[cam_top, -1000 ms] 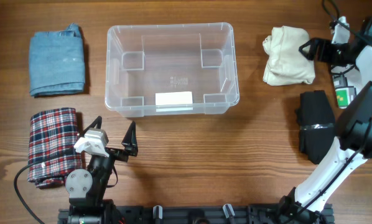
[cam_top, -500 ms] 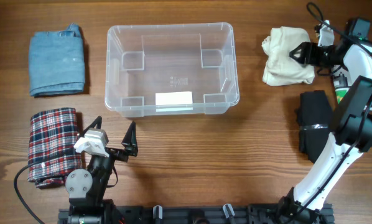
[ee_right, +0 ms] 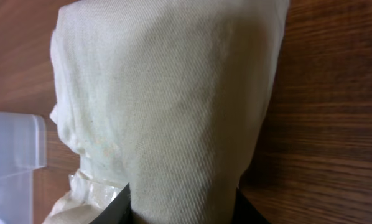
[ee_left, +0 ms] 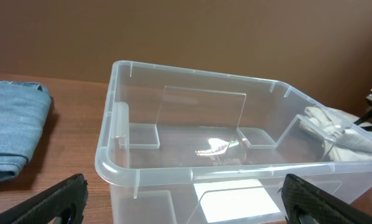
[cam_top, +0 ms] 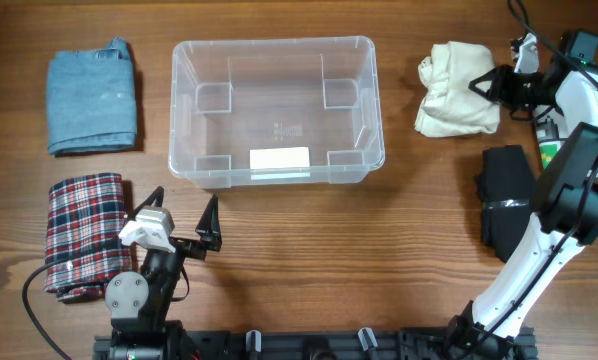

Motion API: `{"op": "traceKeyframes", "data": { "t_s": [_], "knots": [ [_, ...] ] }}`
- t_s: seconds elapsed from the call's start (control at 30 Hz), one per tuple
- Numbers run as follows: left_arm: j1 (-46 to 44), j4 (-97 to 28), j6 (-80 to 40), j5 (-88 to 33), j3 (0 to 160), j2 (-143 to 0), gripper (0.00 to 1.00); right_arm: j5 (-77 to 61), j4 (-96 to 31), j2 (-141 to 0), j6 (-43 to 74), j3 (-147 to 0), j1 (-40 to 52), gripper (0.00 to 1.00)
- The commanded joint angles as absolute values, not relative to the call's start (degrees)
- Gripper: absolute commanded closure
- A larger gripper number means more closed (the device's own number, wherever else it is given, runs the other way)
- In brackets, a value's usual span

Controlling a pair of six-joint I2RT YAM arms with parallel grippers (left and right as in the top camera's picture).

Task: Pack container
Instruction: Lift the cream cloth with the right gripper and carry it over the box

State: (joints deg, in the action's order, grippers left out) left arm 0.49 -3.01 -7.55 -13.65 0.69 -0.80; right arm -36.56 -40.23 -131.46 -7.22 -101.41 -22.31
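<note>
On the wooden table (cam_top: 399, 250), a folded blue denim cloth (cam_top: 93, 97) lies at 10 o'clock and a folded red plaid cloth (cam_top: 84, 235) at 8 o'clock. The left gripper (cam_top: 186, 198) sits just beside the plaid at 7 o'clock, its jaws spread wide and pointing toward 12 o'clock. The clear rectangular plastic container (cam_top: 274, 42) stands upright at 12 o'clock with a white label (cam_top: 279, 158) on its 6 o'clock wall. At 2 o'clock the right gripper (cam_top: 485, 84) pinches the edge of a crumpled cream cloth (cam_top: 454, 95), and a folded black cloth (cam_top: 507, 200) lies at 4 o'clock.
</note>
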Motion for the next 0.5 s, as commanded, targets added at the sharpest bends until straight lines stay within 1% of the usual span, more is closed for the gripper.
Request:
{"op": "traceKeyframes", "data": {
  "t_s": [0.0,0.1,0.23,0.3,0.4,0.47],
  "knots": [
    [0.9,-3.0,-6.4,-14.5,0.3,-0.4,0.00,-46.4,-40.0,-131.6,-3.8,-103.1,-22.8,0.95],
    [0.9,-3.0,-6.4,-14.5,0.3,-0.4,0.00,-48.8,-39.8,-128.0,-0.5,-105.0,-23.4,0.96],
    [0.9,-3.0,-6.4,-14.5,0.3,-0.4,0.00,-48.8,-39.7,-117.2,0.6,-105.4,-23.7,0.96],
    [0.9,-3.0,-6.4,-14.5,0.3,-0.4,0.00,-48.9,-39.7,-111.1,3.3,-105.4,-23.5,0.96],
    [0.9,-3.0,-6.4,-14.5,0.3,-0.4,0.00,-50.4,-40.7,-101.1,8.5,-105.4,-21.3,0.96],
    [0.9,-3.0,-6.4,-14.5,0.3,-0.4,0.00,-50.3,-41.3,-97.1,9.5,-105.4,-18.4,0.96]
  ]
}}
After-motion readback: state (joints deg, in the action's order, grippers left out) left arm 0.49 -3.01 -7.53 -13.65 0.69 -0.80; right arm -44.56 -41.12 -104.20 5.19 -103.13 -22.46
